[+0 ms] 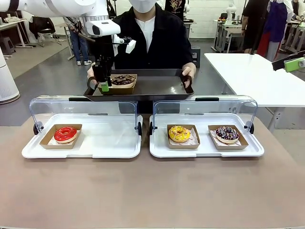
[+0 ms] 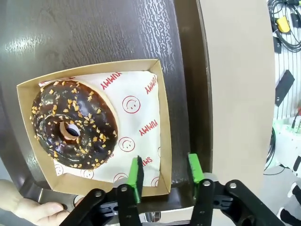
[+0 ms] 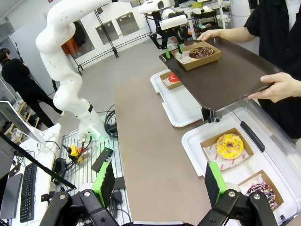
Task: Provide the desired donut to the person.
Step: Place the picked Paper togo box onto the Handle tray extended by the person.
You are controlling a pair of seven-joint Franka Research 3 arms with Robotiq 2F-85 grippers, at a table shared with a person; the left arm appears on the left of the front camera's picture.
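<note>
Hands [image 1: 188, 71] of the person [image 1: 152, 43] grip both short edges of the dark tray [image 1: 157, 88], which is held level beyond the table's [image 1: 143, 191] far edge. On it, near the left corner on the robot's side, sits an open cardboard box [image 2: 94, 66] lined with printed paper [image 2: 136, 106], and in that the chocolate donut [image 2: 94, 122] with nut crumbs. The donut looks soft, with a glaze that would smear or stick under any squeeze, so I judge it should never be pinched itself. The box is light, thin card, stiffest along a folded wall near a corner, and that is the sensible place to take it. It could also skid if the tray tips. The left arm [image 1: 62, 7] reaches out over the tray's left end, wrist pointing straight down. The left gripper [image 2: 165, 165] straddles the box wall nearest the robot, one green pad [image 2: 136, 172] inside over the paper and the other outside over bare tray. Its jaws stand apart with daylight on both sides of the wall, clamping nothing. The right gripper [image 3: 160, 174] hangs wide open and empty high up on the far right.
</note>
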